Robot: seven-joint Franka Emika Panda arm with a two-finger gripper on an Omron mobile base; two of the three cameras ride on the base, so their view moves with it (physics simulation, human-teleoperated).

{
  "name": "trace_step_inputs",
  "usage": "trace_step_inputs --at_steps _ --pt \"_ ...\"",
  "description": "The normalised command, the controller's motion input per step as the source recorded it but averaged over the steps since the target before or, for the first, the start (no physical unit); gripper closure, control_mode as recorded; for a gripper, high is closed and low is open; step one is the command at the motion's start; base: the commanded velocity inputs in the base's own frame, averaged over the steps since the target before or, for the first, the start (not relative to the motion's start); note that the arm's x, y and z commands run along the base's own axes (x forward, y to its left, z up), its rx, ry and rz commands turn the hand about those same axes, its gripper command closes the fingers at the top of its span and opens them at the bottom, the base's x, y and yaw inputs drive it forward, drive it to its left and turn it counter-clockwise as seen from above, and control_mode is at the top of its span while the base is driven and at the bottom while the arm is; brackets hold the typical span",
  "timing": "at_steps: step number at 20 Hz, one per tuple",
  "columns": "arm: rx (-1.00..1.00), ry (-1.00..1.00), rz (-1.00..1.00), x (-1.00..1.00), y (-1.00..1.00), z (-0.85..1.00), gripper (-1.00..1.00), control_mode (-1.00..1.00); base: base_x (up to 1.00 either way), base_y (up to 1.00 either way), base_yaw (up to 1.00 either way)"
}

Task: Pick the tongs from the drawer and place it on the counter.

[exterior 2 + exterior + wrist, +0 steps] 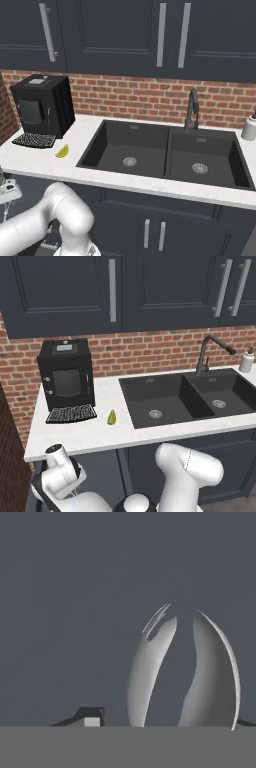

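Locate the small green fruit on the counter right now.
The green fruit lies on the white counter, between the black coffee machine and the sink.

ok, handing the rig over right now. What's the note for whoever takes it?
Gripper: open, low in the drawer, fingertips on either side of the tongs; a gap shows on one side, so no grip yet.
Tongs: lying on the drawer floor, not lifted.
Done: approach, hand lined up on the tongs.
Left: close on the tongs, lift them out, set them on the counter.
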Motion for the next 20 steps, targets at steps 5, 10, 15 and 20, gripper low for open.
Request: trace_step_inputs --at_steps 5,10,15,20 --pt "0.00 0.00 0.00 -0.91 0.58 -0.13 1.00 -1.00 0.00 0.00 0.00" --pt "0.00 -0.04 0.00 -0.86 0.39 0.14 1.00 -1.00 0.00 0.00 0.00" --pt "-0.01 -0.10 0.00 -0.71 0.02 0.96 1.00 -1.00 0.00 0.00 0.00" --pt "0.00 -0.07 0.00 -0.33 -0.21 1.00 1.00 -1.00 0.00 0.00 0.00"
